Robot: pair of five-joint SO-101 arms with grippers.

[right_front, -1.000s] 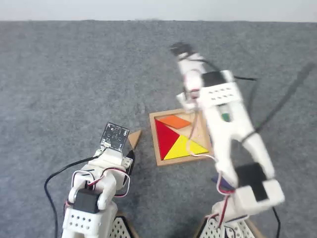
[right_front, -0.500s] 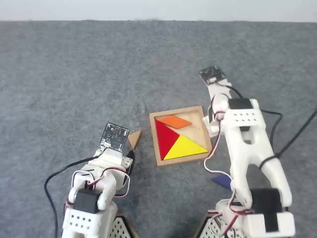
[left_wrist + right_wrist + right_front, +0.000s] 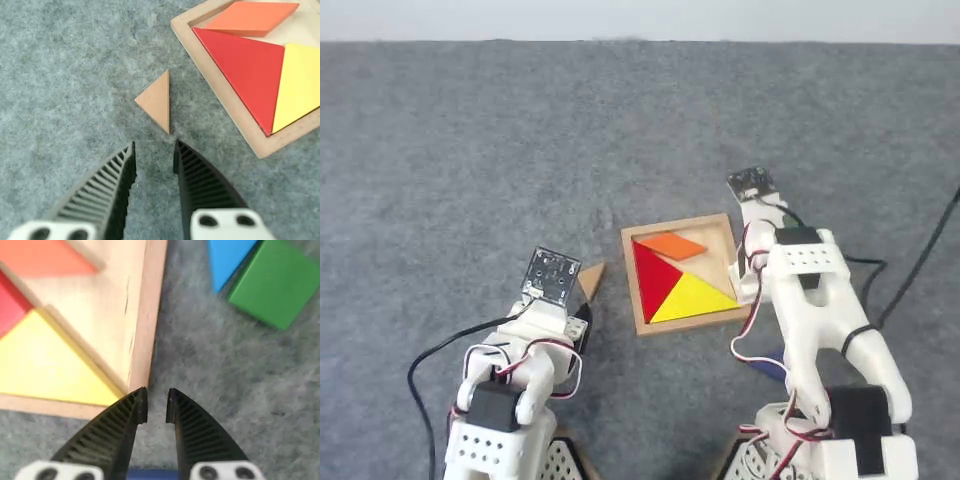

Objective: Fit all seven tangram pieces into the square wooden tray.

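1. The tan triangle (image 3: 157,101) lies flat on the grey carpet, just beside the tray (image 3: 225,90) but apart from its rim.
2. The left gripper (image 3: 154,147) hovers just short of it, fingers narrowly parted and empty. The triangle sits dead ahead of the gap, its longest edge running roughly along the reach, so the fingers would close across it.
3. The right gripper (image 3: 156,400) hangs over the tray's outer rim, fingers a slit apart and holding nothing. A green square (image 3: 272,282) and a blue piece (image 3: 230,255) lie beyond it.
4. Orange, red and yellow pieces are seated in the tray.
5. A dark shape (image 3: 770,365) beside the right arm is probably another piece; it is partly hidden.
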